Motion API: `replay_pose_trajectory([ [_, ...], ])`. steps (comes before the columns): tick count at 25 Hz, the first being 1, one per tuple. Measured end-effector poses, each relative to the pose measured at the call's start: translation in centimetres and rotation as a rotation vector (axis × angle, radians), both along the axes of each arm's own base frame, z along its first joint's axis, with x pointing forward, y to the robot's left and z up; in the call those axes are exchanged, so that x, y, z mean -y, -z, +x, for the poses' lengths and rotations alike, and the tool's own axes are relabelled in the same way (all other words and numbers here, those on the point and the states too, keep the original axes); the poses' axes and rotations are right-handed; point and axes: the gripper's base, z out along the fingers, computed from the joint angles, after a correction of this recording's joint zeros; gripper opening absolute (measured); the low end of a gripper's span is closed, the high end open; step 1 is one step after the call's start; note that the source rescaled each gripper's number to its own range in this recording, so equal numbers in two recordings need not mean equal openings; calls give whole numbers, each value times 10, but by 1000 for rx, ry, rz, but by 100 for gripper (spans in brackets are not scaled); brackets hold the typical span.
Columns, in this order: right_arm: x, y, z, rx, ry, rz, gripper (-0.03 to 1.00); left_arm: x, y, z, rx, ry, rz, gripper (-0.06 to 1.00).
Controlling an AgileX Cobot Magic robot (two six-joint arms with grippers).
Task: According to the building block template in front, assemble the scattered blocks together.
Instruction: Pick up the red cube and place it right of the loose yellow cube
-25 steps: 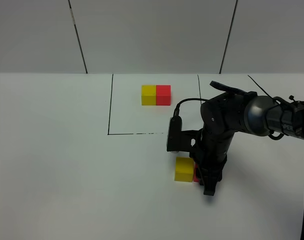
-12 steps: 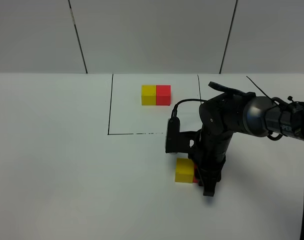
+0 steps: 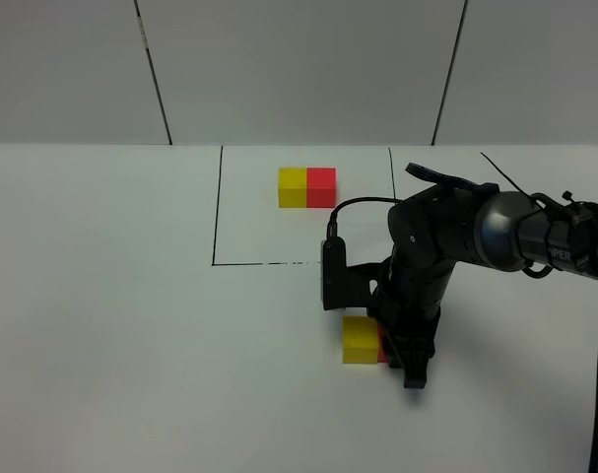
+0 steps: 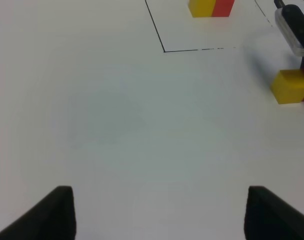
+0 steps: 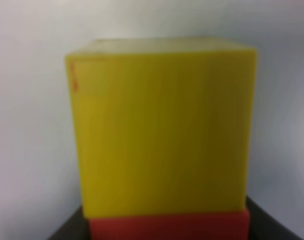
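Note:
The template, a small yellow cube joined to a small red one, sits inside the black-lined square at the back. It also shows in the left wrist view. The scattered yellow cube rests on the table in front of the square. The scattered red cube is pressed against its right side and mostly hidden by my right gripper, which is shut on it. In the right wrist view the yellow cube fills the frame, with the red cube flush against it. My left gripper is open and empty, far left of the cubes.
A black-lined square is marked on the white table. My right arm reaches in from the right, with a cable looping over its wrist. The yellow cube and the right arm's wrist show in the left wrist view.
My right gripper has moved slightly left with the red cube, nudging the yellow cube a little left and toward the front. The template has not moved.

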Motion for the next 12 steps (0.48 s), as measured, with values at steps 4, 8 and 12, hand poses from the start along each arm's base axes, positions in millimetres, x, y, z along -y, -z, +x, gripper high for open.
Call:
replay_pose_trajectory([
  [4, -1, -4, -1, 3, 5, 12, 1, 0, 0, 0, 0, 0, 0, 48],
  [8, 0, -25, -2, 40, 39, 39, 18, 0, 0, 0, 0, 0, 0, 48],
  [12, 0, -48, -4, 70, 106, 78, 71, 0, 0, 0, 0, 0, 0, 48],
])
